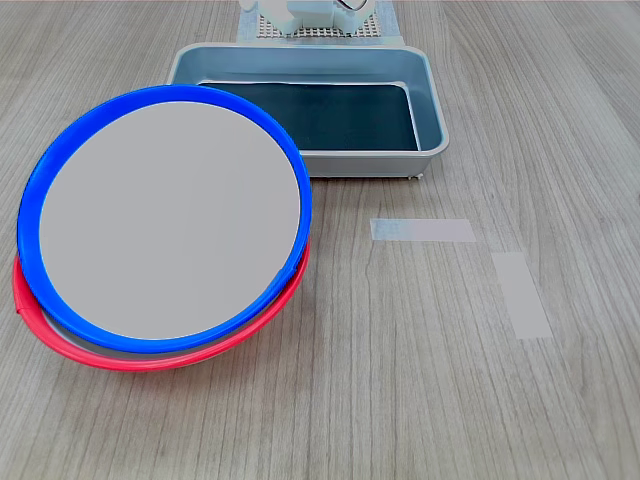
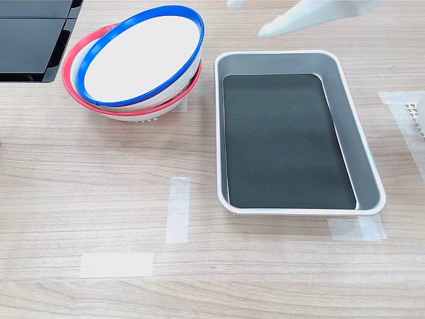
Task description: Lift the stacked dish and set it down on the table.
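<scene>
Bare counter (image 2: 279, 266) is left open in front of the grey tray (image 2: 368, 166) in the second exterior view. The left side is blocked by the stacked dish (image 2: 143, 56), nested in the red-rimmed dish (image 2: 89, 103).
</scene>
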### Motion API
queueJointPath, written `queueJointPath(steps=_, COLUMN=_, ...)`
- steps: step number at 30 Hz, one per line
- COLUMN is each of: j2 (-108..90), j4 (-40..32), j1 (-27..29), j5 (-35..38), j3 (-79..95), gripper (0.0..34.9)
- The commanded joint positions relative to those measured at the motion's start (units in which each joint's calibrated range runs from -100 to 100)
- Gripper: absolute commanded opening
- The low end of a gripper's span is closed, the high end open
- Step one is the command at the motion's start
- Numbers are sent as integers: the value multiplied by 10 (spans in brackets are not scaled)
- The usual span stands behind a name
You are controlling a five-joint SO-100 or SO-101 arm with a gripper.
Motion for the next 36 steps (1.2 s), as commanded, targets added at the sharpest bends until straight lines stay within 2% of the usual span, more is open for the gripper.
queueJointPath(steps=1, j2=165, j4=6, j1=22, j5=9, j3=-147, gripper=195)
queueJointPath(steps=8, j2=303, j4=-58, j1=59, j5=33, j3=-194, gripper=207)
queueJointPath(steps=15, j2=401, j4=-136, j1=70, j5=46, j3=-204, gripper=187)
queueJointPath(steps=19, j2=434, j4=-142, j1=61, j5=50, j3=-219, gripper=166)
queueJointPath(steps=25, j2=442, j4=-108, j1=44, j5=51, j3=-248, gripper=147)
queueJointPath(steps=31, j2=439, j4=-59, j1=35, j5=49, j3=-287, gripper=78)
queueJointPath(steps=33, j2=439, j4=-54, j1=35, j5=48, j3=-296, gripper=48)
queueJointPath(steps=35, j2=439, j4=-53, j1=34, j5=48, j3=-302, gripper=4)
queueJointPath(steps=36, j2=439, j4=-51, j1=35, j5=47, j3=-305, gripper=3)
